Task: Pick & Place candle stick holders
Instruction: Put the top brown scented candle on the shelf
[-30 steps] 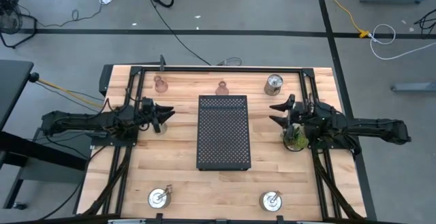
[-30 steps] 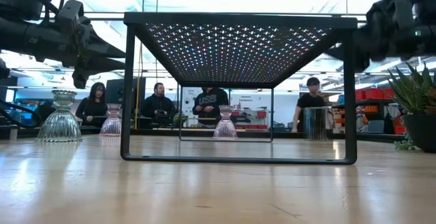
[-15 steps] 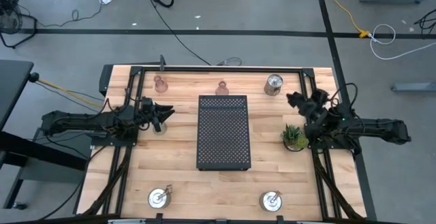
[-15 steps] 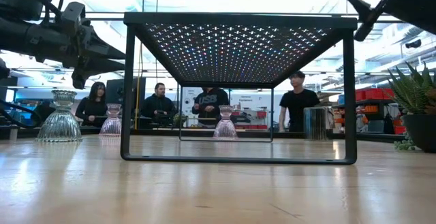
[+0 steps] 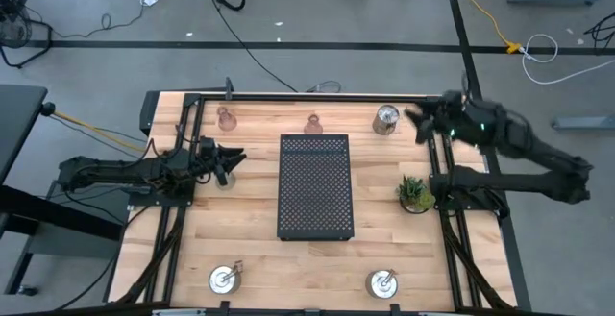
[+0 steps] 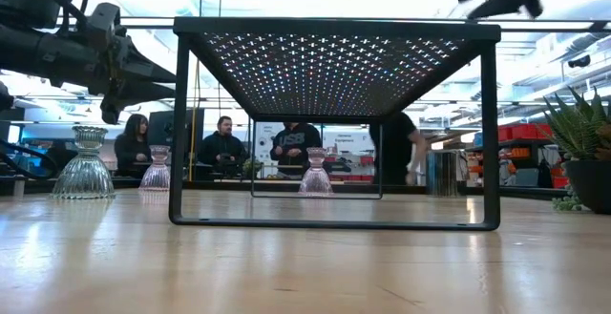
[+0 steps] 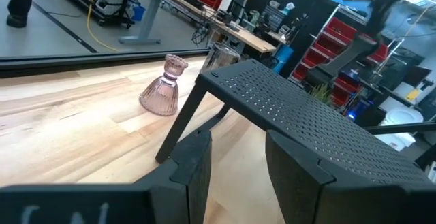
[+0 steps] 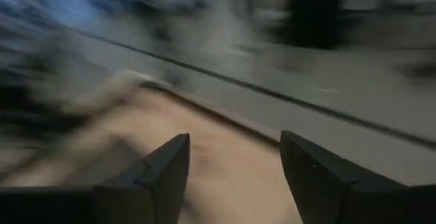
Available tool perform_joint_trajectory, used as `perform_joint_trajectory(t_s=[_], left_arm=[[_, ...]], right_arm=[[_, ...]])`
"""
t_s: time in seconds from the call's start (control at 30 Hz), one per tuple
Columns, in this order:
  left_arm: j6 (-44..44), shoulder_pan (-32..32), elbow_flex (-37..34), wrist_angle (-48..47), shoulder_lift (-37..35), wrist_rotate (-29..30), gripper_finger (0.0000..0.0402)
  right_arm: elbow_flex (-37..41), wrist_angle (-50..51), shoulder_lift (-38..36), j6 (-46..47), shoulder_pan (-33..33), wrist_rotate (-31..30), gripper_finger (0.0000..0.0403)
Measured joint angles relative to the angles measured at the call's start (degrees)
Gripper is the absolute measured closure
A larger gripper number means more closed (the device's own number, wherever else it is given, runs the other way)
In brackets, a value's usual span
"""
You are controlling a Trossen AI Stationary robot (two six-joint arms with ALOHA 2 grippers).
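black perforated tray (image 5: 315, 186), potted plant (image 5: 415, 194)

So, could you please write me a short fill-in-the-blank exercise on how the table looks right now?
1. The black perforated tray stands in the ___ of the table.
2. The potted plant sits to the tray's ___ in the high view.
3. The right gripper hovers open beside a ___ holder.
4. The left gripper is ___.

Missing words: middle; right; silver; open

We see the right gripper (image 8: 231, 176) with its two dark fingers (image 8: 153, 176) spread apart — nothing between them. Past them lies a smeared stretch of wooden table (image 8: 225, 163) and grey floor (image 8: 354, 81) — the rest is too blurred to tell.
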State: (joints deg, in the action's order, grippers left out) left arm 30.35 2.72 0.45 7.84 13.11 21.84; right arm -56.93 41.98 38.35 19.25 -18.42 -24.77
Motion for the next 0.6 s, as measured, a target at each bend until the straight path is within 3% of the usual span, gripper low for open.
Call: perform_joint_trajectory(t_s=[0.17, 0.33, 0.6], left_arm=[[-0.1, 0.0, 0.0, 0.0, 0.0, 1.1, 0.0259], [-0.1, 0.0, 0.0, 0.0, 0.0, 2.1, 0.0259], [-0.1, 0.0, 0.0, 0.1, 0.0, 2.1, 0.0259]], right_arm=[[-11.1, 12.2, 11.5, -4.1, -5.1, 0.7, 0.0165], [-12.4, 22.1, 23.8, -6.9, -11.4, 1.2, 0.0149], [-12.6, 24.3, 35.2, -16.1, -13.6, 0.4, 0.0136]])
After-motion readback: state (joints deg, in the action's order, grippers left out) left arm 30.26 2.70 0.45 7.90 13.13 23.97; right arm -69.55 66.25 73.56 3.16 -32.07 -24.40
